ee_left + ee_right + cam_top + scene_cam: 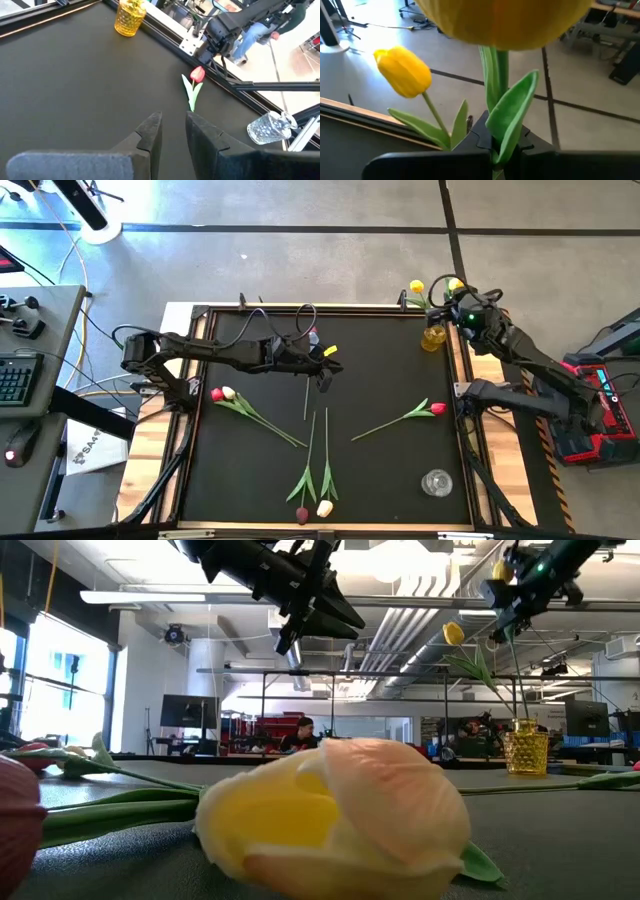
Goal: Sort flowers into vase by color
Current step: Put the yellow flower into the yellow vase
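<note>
My right gripper (450, 304) is at the table's far right corner, over the yellow vase (433, 337), shut on a yellow tulip (505, 20). A second yellow tulip (405, 70) stands in that vase by its stem. My left gripper (325, 375) hovers above the table's middle, its fingers open with nothing between them (174, 125). Lying flat on the mat are a red tulip (438, 409), a red and cream pair (222, 393), and a maroon (302, 514) and a cream tulip (324, 507). My right gripper pinches the held yellow tulip's stem (496, 142) between its two fingers, just below a leaf and some way under the head. The fingers come in from the table's right, slanting slightly down, across the stem. The tulip stands upright, and its stem (516, 680) runs down into the yellow vase (525, 750).
A clear glass vase (436, 482) stands near the front right corner. Another tulip lies on the mat below my left gripper. The black mat has a raised frame (470, 430) around it. People sit in the room beyond the table.
</note>
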Controlling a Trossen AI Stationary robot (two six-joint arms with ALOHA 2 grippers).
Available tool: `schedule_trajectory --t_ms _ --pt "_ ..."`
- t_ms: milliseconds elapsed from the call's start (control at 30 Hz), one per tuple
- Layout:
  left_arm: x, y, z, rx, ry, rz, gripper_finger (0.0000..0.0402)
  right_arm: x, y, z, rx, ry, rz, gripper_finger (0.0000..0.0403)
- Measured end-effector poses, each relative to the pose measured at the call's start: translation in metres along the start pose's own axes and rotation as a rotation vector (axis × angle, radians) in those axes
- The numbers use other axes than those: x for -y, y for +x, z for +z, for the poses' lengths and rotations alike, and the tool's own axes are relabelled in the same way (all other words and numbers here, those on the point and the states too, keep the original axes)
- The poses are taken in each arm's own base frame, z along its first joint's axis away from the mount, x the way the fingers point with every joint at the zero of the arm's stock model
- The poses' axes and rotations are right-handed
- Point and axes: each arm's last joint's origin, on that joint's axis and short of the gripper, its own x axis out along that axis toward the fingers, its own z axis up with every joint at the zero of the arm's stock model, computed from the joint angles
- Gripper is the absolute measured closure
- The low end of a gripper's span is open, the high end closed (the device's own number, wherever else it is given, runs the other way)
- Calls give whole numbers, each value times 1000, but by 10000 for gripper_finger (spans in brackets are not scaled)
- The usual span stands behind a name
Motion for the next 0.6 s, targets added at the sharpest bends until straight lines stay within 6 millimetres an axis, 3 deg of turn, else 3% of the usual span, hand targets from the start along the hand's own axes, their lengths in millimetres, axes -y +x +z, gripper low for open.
schedule_trajectory --t_ms 300,600 --pt "0 0 0 -1 -24 1 328 -3 9 -19 -55 88 3 395" --pt "3 0 -3 -12 -29 -5 328 0 2 -27 -210 214 62 293"
